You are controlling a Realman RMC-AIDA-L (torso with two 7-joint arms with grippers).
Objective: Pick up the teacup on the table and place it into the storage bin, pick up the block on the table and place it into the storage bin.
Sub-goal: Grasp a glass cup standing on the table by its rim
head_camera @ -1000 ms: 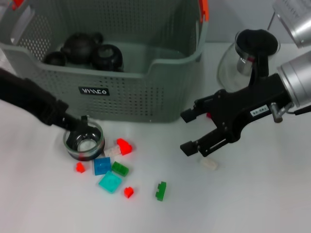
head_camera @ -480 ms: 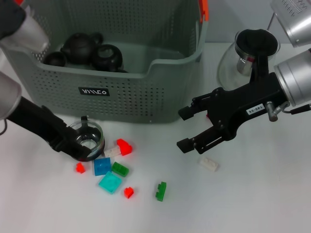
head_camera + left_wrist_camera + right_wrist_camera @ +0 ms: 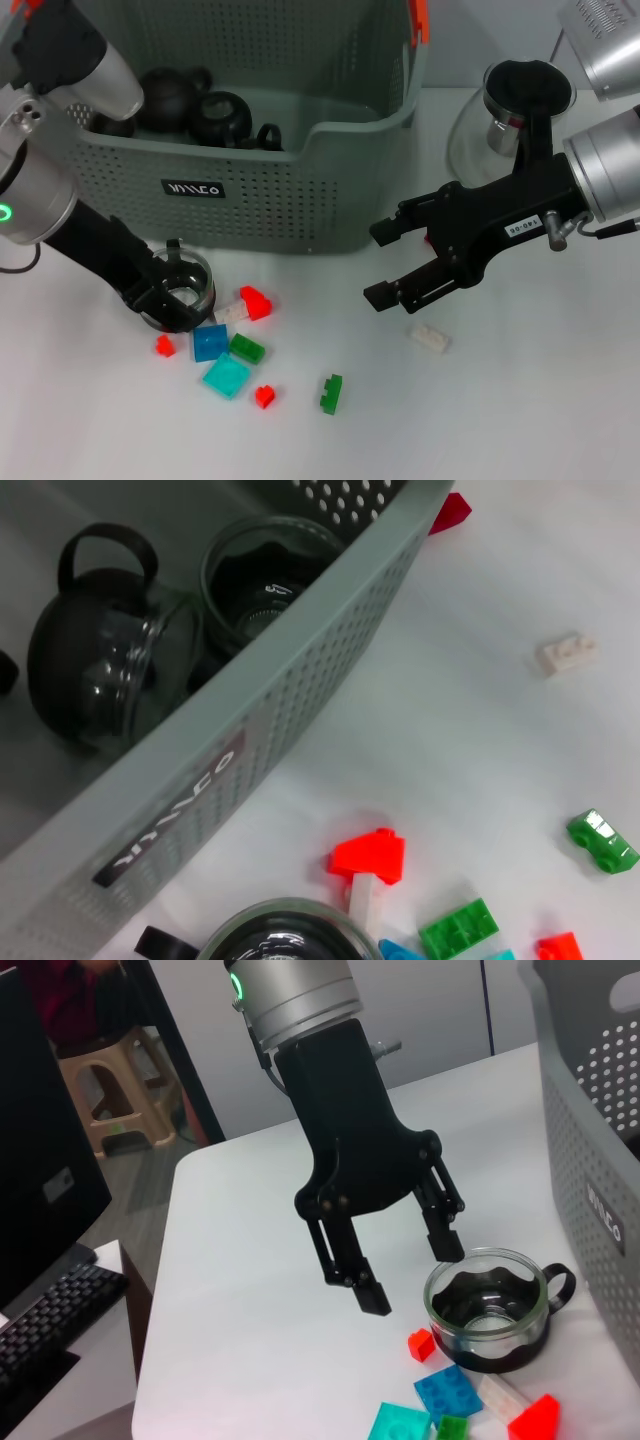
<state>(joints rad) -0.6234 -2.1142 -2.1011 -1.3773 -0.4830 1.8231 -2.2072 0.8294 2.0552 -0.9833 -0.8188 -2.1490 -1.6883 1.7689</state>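
Beside the storage bin [image 3: 330, 215], the left gripper [image 3: 168, 300] hovers open just above and beside the teacup [image 3: 180, 290]; closing off-centre could tip it into blocks; right gripper [image 3: 400, 262] hovers open, empty

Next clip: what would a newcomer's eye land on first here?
Probably the left gripper, open beside the glass teacup on the table in front of the storage bin. Next, the bright blocks scattered by the cup, and the right gripper open above a white block.
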